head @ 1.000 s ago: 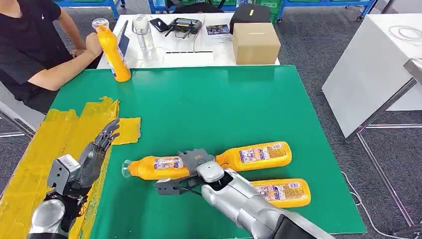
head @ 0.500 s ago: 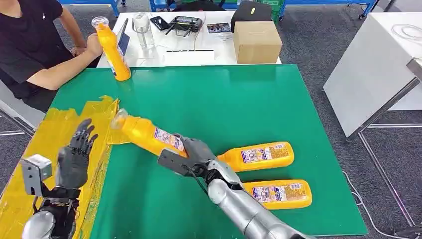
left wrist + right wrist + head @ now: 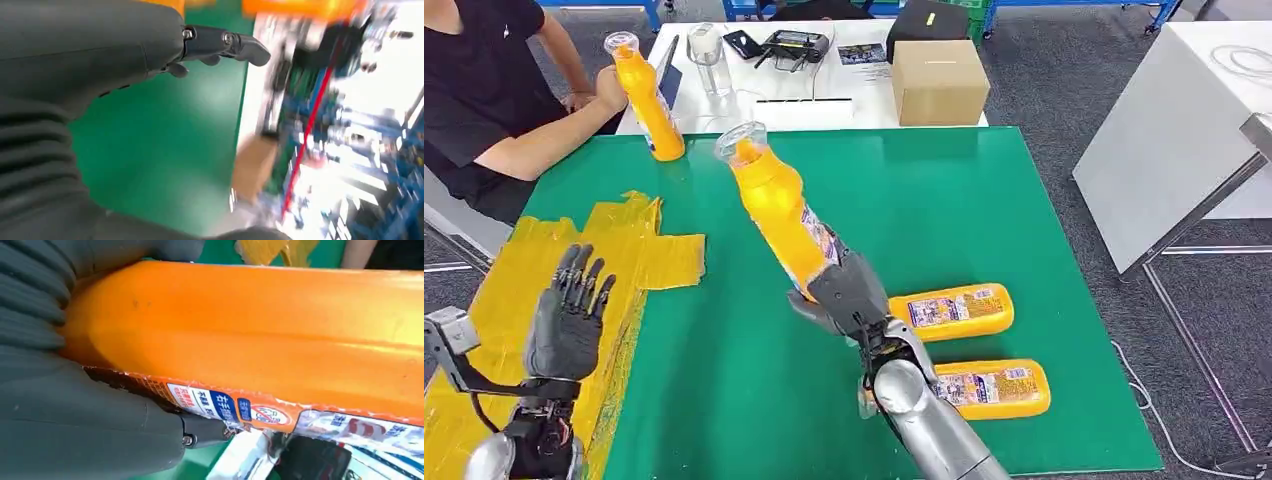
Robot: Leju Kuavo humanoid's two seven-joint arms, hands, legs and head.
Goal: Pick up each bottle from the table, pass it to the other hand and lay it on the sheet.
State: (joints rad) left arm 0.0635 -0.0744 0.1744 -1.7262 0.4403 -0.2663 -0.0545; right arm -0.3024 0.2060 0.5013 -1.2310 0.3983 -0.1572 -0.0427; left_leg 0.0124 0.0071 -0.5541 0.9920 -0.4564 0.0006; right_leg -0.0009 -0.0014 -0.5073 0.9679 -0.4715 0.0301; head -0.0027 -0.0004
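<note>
Bottle raised in the right robot hand above the green desk

Bottle [image 3: 779, 205] sits in the centre of the head view, gripped at its base by the right robot hand [image 3: 849, 293] and tilted so its clear cap leans toward the upper left of the frame, lifted off the green desk [image 3: 904, 200]. In the right wrist view the orange bottle body [image 3: 260, 335] lies across the frame, with the grey thumb and dark fingers [image 3: 200, 432] wrapped around it at the label.

At the lower left of the head view, the left robot hand [image 3: 569, 320] stands empty, fingers spread and pointing up, over the yellow sheet [image 3: 634, 245] that covers the left side of the desk. The left wrist view shows its fingers [image 3: 225, 45] extended with nothing between them.

Two more orange bottles lie on their sides at the lower right of the desk: one [image 3: 954, 312] just beside the right wrist, the other [image 3: 989, 388] nearer the bottom edge.

At the upper left, a seated person's hand holds a fourth orange bottle [image 3: 646, 100] upright at the far corner of the desk. Behind it, a white table carries a cardboard box [image 3: 939, 82].
</note>
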